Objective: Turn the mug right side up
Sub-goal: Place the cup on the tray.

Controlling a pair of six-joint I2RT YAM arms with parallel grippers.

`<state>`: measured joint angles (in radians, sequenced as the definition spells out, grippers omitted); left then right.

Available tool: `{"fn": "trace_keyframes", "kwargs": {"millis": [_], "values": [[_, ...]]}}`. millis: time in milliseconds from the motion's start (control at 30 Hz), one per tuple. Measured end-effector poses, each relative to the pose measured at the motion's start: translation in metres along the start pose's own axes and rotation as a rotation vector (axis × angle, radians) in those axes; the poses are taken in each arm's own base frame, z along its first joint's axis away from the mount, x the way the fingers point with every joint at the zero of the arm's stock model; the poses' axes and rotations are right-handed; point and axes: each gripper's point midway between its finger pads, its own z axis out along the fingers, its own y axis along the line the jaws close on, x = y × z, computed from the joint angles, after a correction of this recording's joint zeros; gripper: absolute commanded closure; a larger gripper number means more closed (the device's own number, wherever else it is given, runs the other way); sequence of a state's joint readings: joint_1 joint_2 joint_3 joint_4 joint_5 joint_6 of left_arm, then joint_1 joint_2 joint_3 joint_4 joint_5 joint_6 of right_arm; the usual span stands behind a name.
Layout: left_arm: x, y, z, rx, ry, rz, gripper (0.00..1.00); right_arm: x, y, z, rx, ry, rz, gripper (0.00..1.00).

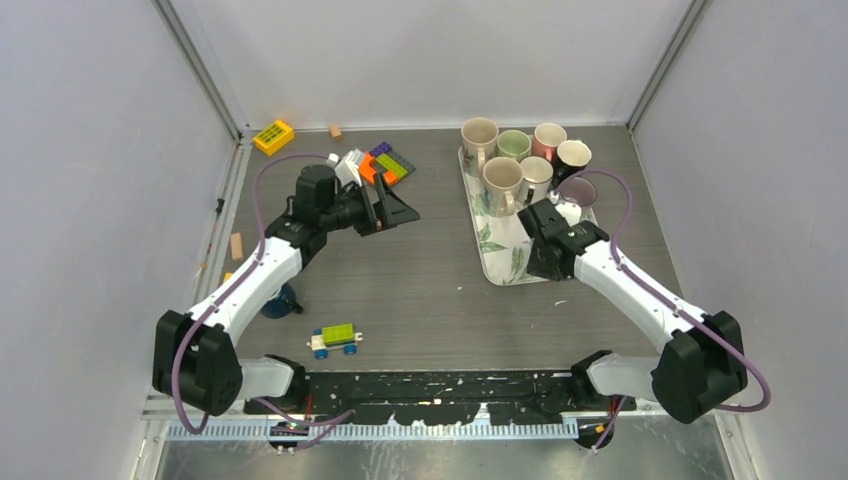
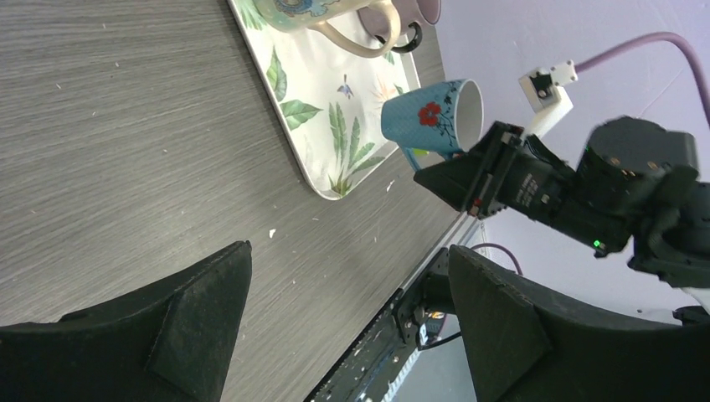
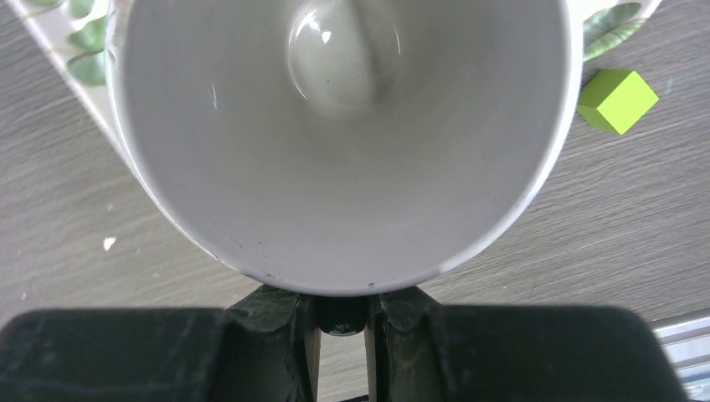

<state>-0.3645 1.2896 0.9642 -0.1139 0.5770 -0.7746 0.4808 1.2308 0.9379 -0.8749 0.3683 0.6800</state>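
Note:
The mug (image 2: 431, 117) is blue with a red flower and white inside. It is roughly upright in the air over the near corner of the leaf-patterned tray (image 2: 318, 126), mouth towards the right wrist. My right gripper (image 3: 342, 306) is shut on its handle, and the white inside of the mug (image 3: 343, 126) fills the right wrist view. In the top view the right gripper (image 1: 548, 258) hides the mug over the tray's (image 1: 497, 262) near end. My left gripper (image 1: 395, 205) is open and empty above the table's middle left; it also shows in the left wrist view (image 2: 352, 318).
Several upright mugs (image 1: 515, 160) stand on the tray's far half. A pile of toy bricks (image 1: 375, 165) and a yellow brick (image 1: 273, 136) lie at the back left. A toy car (image 1: 335, 340) sits near the front. A green cube (image 3: 618, 99) lies by the tray.

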Motion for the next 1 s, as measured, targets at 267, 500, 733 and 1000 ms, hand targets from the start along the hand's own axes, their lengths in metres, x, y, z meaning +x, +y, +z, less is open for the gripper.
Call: {"fn": "trace_keyframes", "kwargs": {"millis": [267, 500, 733, 1000], "values": [[0.003, -0.004, -0.001, 0.022, 0.019, 0.01, 0.12, -0.006, -0.037, 0.031, 0.117, 0.021, 0.13, 0.99], [0.006, -0.005, -0.002, 0.033, 0.031, 0.017, 0.12, -0.019, -0.051, 0.052, 0.166, 0.012, 0.195, 0.99], [0.007, -0.006, -0.002, 0.04, 0.038, 0.019, 0.12, -0.027, -0.068, 0.075, 0.207, 0.02, 0.248, 0.99], [0.008, -0.006, -0.001, 0.042, 0.046, 0.016, 0.11, -0.045, -0.074, 0.087, 0.21, -0.003, 0.279, 0.76]]}}
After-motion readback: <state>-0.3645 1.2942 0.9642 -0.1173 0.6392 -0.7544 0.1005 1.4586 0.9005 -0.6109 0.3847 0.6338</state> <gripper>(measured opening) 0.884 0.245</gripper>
